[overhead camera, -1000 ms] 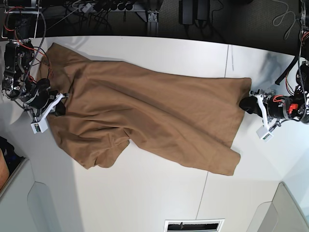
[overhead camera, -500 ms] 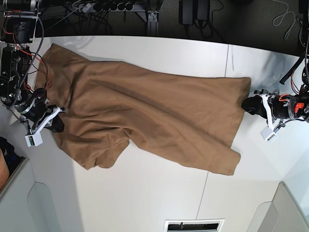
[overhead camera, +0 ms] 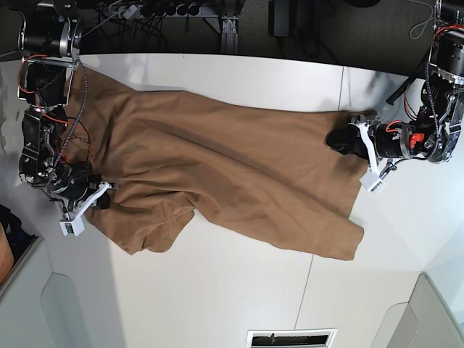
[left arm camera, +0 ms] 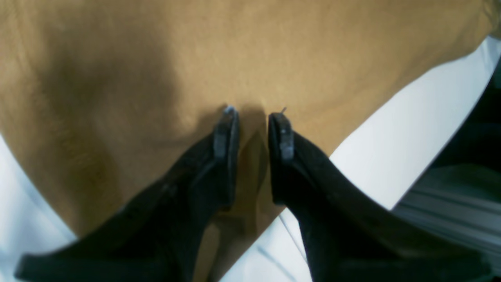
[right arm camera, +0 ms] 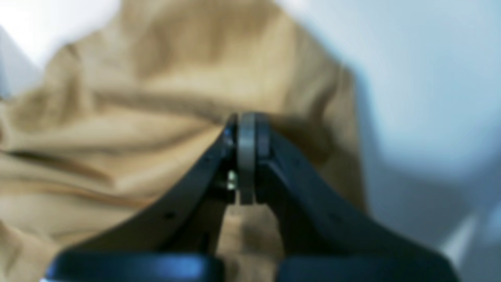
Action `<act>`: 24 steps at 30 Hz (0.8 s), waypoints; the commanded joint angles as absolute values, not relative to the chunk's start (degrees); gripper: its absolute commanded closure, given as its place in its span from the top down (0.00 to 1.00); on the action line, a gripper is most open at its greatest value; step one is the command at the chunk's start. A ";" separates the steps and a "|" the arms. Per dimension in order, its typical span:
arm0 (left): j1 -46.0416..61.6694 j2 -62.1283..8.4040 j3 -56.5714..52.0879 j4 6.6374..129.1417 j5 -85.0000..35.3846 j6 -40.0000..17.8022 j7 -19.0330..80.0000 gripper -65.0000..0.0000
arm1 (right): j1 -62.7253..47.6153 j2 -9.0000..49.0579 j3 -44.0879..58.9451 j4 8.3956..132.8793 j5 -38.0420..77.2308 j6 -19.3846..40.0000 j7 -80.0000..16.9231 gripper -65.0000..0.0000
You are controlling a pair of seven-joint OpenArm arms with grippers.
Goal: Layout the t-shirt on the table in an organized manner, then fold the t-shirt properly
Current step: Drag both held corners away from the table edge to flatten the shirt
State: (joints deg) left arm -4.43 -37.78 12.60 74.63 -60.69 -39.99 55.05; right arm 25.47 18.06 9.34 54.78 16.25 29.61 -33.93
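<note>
Base view: t-shirt (overhead camera: 232,181) soft, limp on bench (overhead camera: 239,290); right hand (overhead camera: 100,199) clenched on edge; left hand (overhead camera: 341,140) partly closed over hem; grab corners.

- The t-shirt (overhead camera: 217,174) sprawls across the middle of the base view, from upper left to lower right, covering most of the table (overhead camera: 239,290) there.
- Bare tabletop lies open along the lower centre and the top edge.
- The left gripper (overhead camera: 339,139) and its arm block the shirt's right edge; bare white surface runs below it at the right.
- The right gripper (overhead camera: 101,197) and its wired arm crowd the left edge.
- Cables and dark gear line the top of the frame, seemingly off the table.
</note>
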 commanded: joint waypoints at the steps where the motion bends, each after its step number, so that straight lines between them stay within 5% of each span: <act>1: -3.68 -39.75 12.36 75.00 -59.96 -40.00 56.95 0.22 | 27.24 19.38 9.63 54.46 16.45 29.78 -32.75 0.00; 11: 3.42 -43.86 12.34 75.00 -69.80 -40.00 63.51 0.22 | 25.47 25.17 9.76 53.56 18.76 28.21 -32.95 0.00; 24: 4.62 -43.81 5.13 81.43 -72.44 -40.00 63.46 0.22 | 25.50 25.65 9.80 58.11 24.64 28.27 -33.65 0.00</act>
State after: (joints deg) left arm 5.30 -42.50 5.91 80.71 -71.13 -39.83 64.27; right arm 23.66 24.62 9.41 56.80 23.86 28.03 -34.96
